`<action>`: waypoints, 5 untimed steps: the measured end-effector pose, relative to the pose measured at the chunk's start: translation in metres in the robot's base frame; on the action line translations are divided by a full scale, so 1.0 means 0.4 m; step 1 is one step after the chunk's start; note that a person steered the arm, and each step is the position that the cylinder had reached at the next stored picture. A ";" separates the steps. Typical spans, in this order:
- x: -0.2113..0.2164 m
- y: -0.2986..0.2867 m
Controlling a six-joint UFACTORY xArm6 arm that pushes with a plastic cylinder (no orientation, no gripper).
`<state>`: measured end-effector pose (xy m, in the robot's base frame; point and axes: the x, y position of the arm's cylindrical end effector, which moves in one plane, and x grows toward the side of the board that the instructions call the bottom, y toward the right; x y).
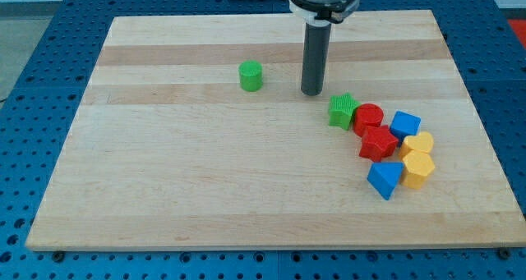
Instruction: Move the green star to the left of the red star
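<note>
**Our tip standing just above the green star**

We are looking down on a pale wooden board (205, 173) lying on a blue pegged table (33, 34). Our arm is ending in a straight dark rod (314, 58), and my tip (311, 93) is resting on the board with nothing in its hold; it is a bare rod that can neither open nor close. It is touching no block.

The green star (343, 111) is sitting just below and to the view's right of my tip, near it but apart. The star is pressing against a red cylinder (369, 117) on its right side. The red star (378, 143) is lying just below that cylinder, toward the view's bottom right of the green star, so the green star is sitting up and to the left of it, close by.

We are seeing the rest of the cluster crowding to the view's right: a blue cube (405, 125) beside the red cylinder, a yellow heart (419, 144) under it, a yellow hexagon (418, 169) lower still, and a blue triangle (385, 180) at the bottom of the group.

A green cylinder (251, 75) is standing alone, well apart, to the view's left of my tip.
</note>
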<state>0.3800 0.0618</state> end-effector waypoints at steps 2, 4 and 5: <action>0.189 0.121; -0.003 0.036; -0.096 0.133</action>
